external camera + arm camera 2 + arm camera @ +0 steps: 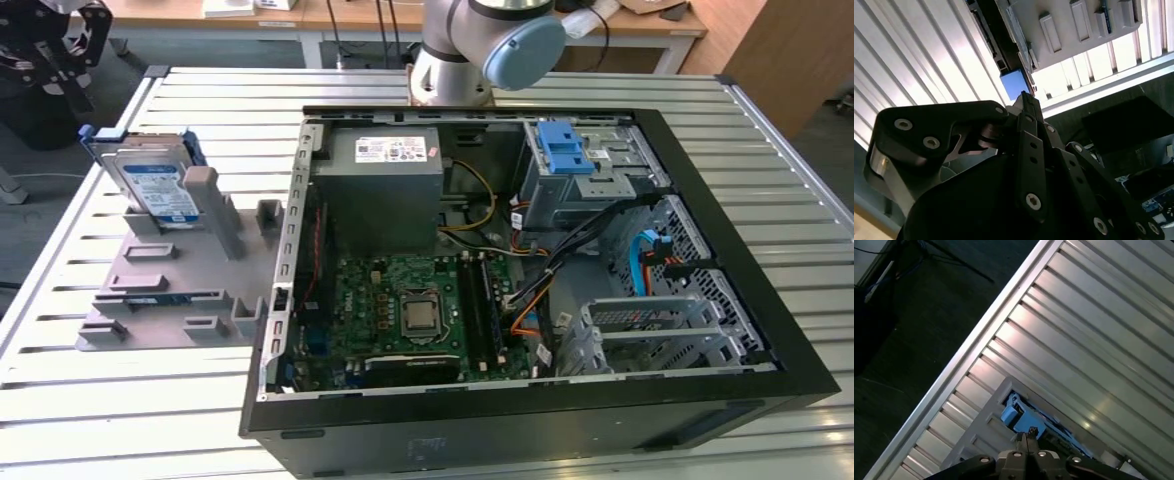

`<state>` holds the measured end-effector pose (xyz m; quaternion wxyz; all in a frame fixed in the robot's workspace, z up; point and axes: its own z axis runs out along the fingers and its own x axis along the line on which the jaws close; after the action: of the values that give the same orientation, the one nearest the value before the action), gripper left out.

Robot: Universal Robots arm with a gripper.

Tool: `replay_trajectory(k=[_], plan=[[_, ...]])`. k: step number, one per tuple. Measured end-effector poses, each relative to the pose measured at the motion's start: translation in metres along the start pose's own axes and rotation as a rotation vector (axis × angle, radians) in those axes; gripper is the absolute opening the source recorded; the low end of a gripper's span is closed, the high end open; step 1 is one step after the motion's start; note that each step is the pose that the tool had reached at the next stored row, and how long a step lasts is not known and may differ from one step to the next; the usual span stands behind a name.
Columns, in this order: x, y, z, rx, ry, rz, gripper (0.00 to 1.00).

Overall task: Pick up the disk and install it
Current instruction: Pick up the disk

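The disk (150, 185) stood on edge in a grey plastic fixture (174, 275) on the slatted metal bench (134, 420). It was at the exterior view's left, just beside the open computer case (534, 425) and not inside it. Its white label with the blue upper band faced the camera, and blue rails framed its sides.

In the first wrist view the gripper (1026, 437) hung over that fixture with its two fingers pressed together and nothing between them, clenched on air. Just past the fingertips showed the blue side rail (1021, 419) of the disk; whether the tips touched it could not be told from there. The second wrist view gave the same picture from another side, with the blue side rail (1014, 84) just beyond the closed fingers and the fixture's grey slots farther on.

Inside the case, the grey power supply box (394, 190) sat at the far side. To its right in the exterior view a blue latch (563, 150) topped the metal drive cage (594, 180). The green motherboard (387, 290) lay nearer (its processor socket in plain sight). The arm's base (454, 60) rose beyond the far edge of the case.
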<state>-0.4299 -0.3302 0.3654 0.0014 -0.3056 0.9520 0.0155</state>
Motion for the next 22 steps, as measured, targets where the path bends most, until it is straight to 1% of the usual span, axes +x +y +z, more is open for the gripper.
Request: replay_trajectory(k=[9, 14, 17, 22], plan=[[0.0000, 0.0000, 0.0012, -0.0020, 0.0046, -0.160, 0.11], [0.0000, -0.0001, 0.0025, -0.0027, 0.0065, -0.232, 0.11], [0.0000, -0.0002, 0.0034, -0.0022, 0.0061, -0.253, 0.11], [-0.0006, -0.0006, 0.0052, -0.0021, 0.0062, -0.261, 0.11]])
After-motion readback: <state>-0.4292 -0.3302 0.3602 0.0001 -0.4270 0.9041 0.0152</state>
